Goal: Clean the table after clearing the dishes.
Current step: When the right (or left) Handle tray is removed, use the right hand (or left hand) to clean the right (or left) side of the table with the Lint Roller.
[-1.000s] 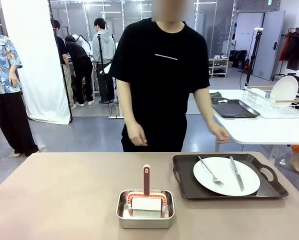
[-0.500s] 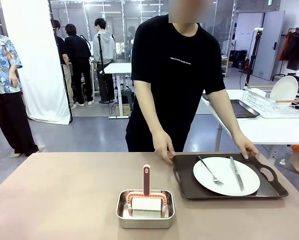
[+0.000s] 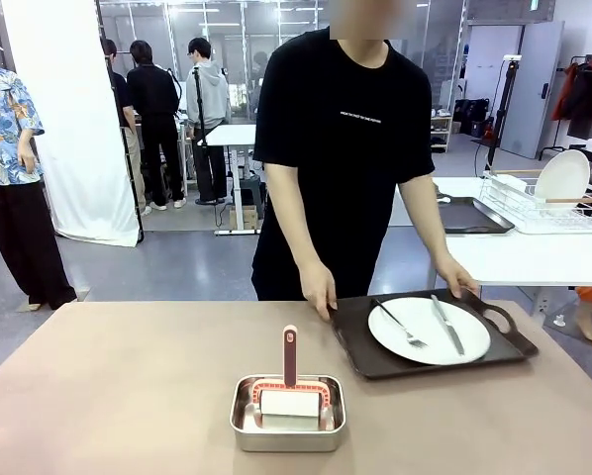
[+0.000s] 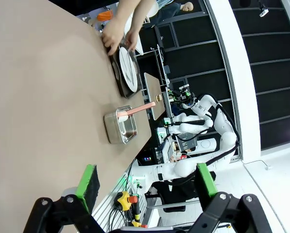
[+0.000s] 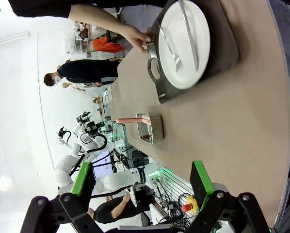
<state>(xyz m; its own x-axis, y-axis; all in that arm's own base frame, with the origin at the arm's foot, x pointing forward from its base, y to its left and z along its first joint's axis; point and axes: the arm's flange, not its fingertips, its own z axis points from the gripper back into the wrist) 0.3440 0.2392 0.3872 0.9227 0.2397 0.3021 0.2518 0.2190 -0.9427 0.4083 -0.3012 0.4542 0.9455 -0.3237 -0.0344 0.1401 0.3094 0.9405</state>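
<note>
Wrist views: left gripper [image 4: 147,181] and right gripper [image 5: 141,180] jaws released; front: person's hands [image 3: 319,293] hold dark tray [image 3: 356,344], round white plate [image 3: 427,319], 2 o'clock of steel pan [image 3: 240,424].

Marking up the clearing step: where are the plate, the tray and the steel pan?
plate [image 3: 420,315], front view, fork and knife on white centre.
tray [image 3: 356,341], front view, bare floor left of the plate.
steel pan [image 3: 286,441], front view, near outer wall.
</note>
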